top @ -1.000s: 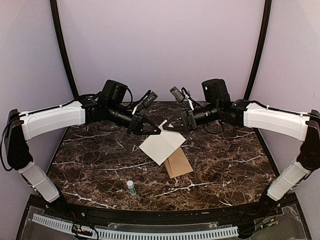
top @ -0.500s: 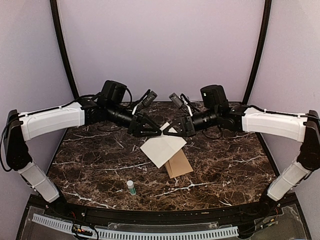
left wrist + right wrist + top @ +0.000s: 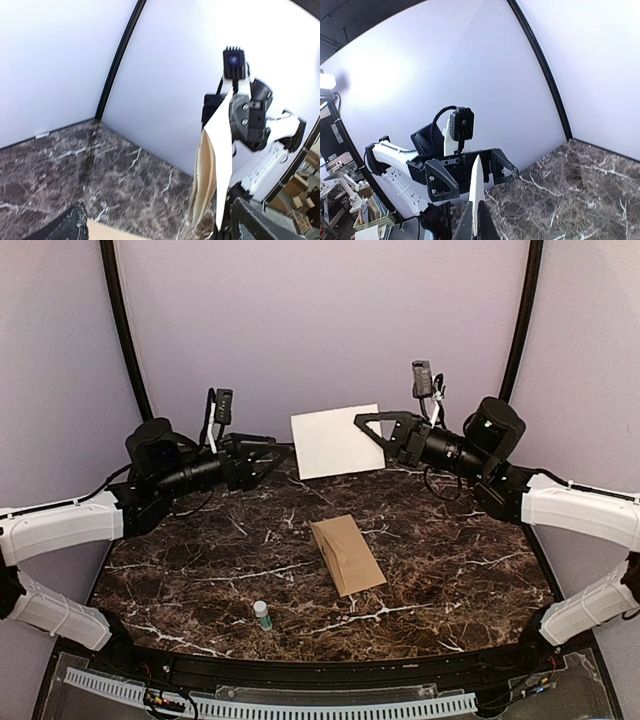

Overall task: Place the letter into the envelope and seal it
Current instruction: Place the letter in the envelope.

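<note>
Fingers (image 3: 465, 231) of right gripper (image 3: 366, 425) clamped together on the right edge of the letter (image 3: 335, 443), a plain cream sheet. Held upright in the air over the far edge of the table (image 3: 180, 560), a dark marble-patterned top with white veins. Edge-on in both wrist views.

Left gripper (image 3: 272, 452) a little lower, fingers (image 3: 67, 227) spread wide, holding nothing. Tips just beside the sheet's left edge; contact not clear.

Envelope (image 3: 347, 555) flat on the middle of the table, tan-brown, unmarked, long side running near to far with a slight slant. Well apart from the letter and from both grippers.

Small green vial (image 3: 262, 615) with a white cap upright near the front edge, to the left of the envelope; label too small to read.
</note>
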Controlling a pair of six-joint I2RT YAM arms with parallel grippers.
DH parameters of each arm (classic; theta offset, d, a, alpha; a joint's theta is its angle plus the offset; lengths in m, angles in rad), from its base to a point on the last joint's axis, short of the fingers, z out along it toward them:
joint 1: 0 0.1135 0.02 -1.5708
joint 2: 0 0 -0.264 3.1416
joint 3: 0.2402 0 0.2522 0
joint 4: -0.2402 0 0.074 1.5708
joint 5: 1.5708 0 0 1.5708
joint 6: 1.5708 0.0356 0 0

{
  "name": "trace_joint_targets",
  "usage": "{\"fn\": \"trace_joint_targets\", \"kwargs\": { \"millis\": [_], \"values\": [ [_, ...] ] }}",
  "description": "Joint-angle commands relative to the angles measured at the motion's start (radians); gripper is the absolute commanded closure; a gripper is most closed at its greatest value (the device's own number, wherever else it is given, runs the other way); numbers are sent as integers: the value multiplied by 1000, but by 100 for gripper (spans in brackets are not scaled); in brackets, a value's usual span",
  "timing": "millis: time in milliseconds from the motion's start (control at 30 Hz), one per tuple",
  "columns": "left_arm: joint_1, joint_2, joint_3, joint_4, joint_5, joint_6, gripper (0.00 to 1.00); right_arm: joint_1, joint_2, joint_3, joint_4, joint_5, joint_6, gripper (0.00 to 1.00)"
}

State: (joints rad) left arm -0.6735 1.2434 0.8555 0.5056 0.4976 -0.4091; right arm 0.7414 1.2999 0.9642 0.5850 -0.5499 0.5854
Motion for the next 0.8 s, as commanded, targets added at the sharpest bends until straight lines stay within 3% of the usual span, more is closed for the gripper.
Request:
{"fn": "trace_joint_targets", "kwargs": {
  "millis": [0, 167, 367, 433, 500, 567, 767],
  "values": [
    [-15, 28, -32, 411, 5, -206, 1, 48, 26, 12, 287, 162, 44, 100],
    [-54, 105, 2, 592, 51, -297, 1, 85, 76, 40, 431, 251, 49, 100],
    [-78, 166, 15, 755, 56, -391, 1, 110, 119, 72, 485, 271, 60, 100],
    [-81, 179, 17, 788, 51, -408, 6, 114, 127, 72, 493, 273, 63, 100],
    [-84, 194, 21, 817, 47, -425, 22, 117, 132, 70, 500, 274, 68, 100],
    [-85, 209, 28, 834, 39, -440, 29, 119, 138, 69, 509, 270, 77, 100],
    [-87, 261, 61, 869, 36, -486, 33, 128, 156, 77, 517, 259, 88, 100]
  ]
}}
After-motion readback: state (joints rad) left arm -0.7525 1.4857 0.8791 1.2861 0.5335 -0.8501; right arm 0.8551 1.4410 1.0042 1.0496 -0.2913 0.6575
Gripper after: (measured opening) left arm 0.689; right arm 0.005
